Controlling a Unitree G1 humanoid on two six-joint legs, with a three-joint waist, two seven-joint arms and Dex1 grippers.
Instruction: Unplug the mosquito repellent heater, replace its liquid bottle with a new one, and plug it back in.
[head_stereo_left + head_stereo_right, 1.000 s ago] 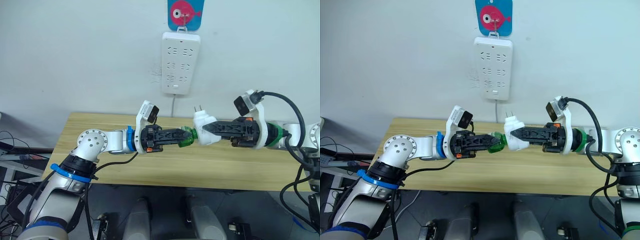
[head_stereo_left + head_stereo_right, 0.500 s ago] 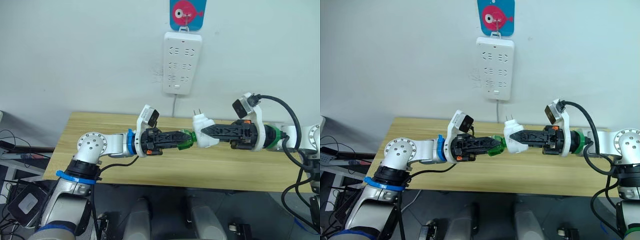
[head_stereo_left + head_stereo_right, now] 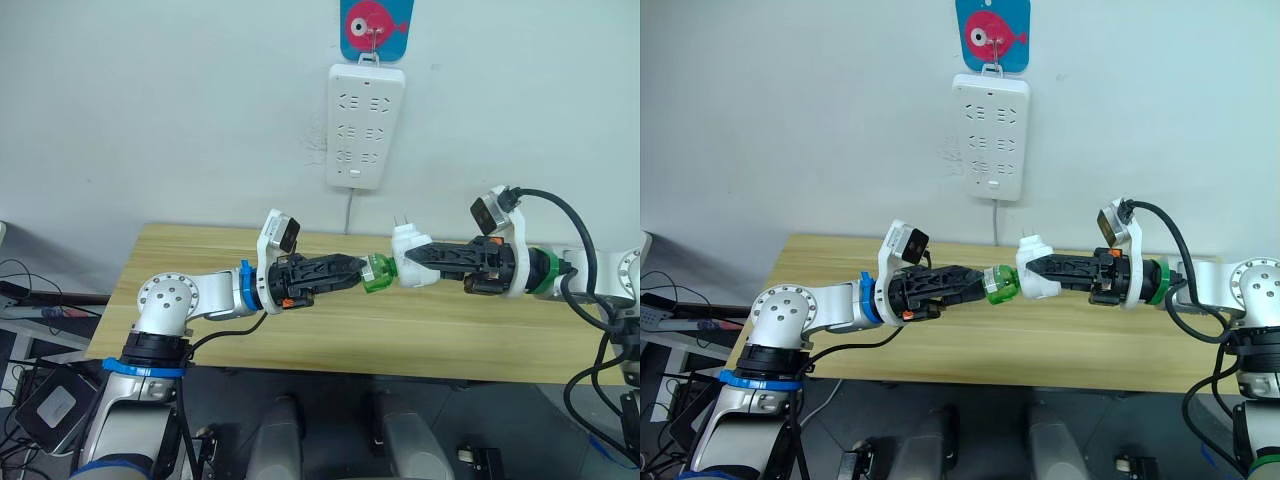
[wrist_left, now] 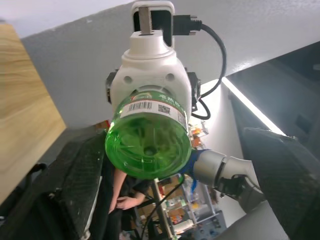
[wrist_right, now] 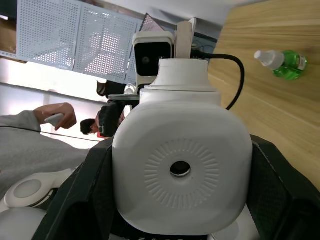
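Two tools meet above the tabletop's (image 3: pixel 300 335) middle: the left tool (image 3: pixel 352 271) has let go of the bottle (image 3: pixel 377 272), the right tool (image 3: pixel 418 256) clamps the heater (image 3: pixel 408 256). Bottle and heater lie on one horizontal axis, neck seated in the heater's base.

A long white power strip (image 3: pixel 366 126) hangs upright on the pale wall (image 3: pixel 150 110), and everything else sits around it. Just above it is a blue card with a pink fish (image 3: pixel 375 28), the strip hanging from a hook on that card. A thin white cord (image 3: pixel 348 212) drops from the strip's lower end towards the wooden table (image 3: pixel 330 340) below. Left of the table, low down, black cables (image 3: pixel 20 285) trail about.
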